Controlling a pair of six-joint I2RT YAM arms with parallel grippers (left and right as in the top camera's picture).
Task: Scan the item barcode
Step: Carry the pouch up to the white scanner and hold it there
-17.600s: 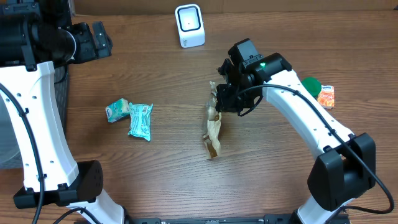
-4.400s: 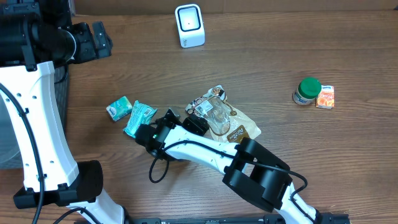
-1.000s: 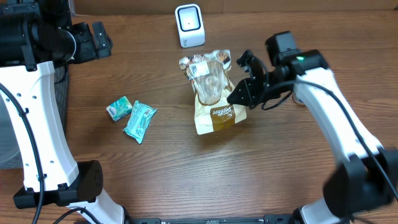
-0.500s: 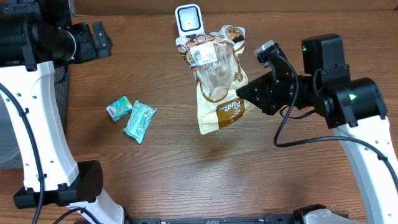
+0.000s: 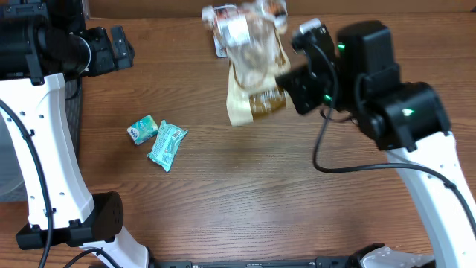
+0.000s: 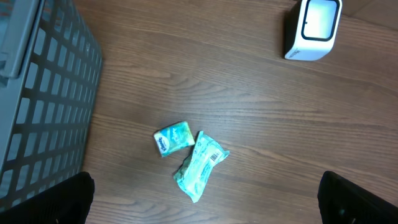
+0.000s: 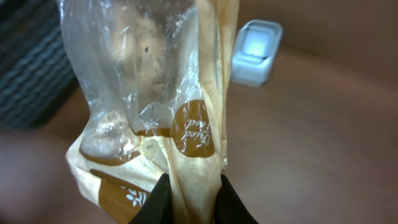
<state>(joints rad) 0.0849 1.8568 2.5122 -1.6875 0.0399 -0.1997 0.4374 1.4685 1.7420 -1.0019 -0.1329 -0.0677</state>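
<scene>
- The right fingers point(image 7: 154, 205) clamp a side edge of the bag point(image 5: 249, 71), which is lifted above the far side of the bench point(image 5: 245, 193).
- The bag's long axis runs past those fingers, toward the scanner point(image 7: 255, 53); the right arm is nearer.
- The left fingers point(image 6: 56, 202) are spread wide and empty.
- Overhead, the bag covers the scanner; the left wrist view shows the scanner, but no bag.

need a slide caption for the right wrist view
Right gripper pinches a clear-and-tan bag, white scanner on the table beyond.
</scene>
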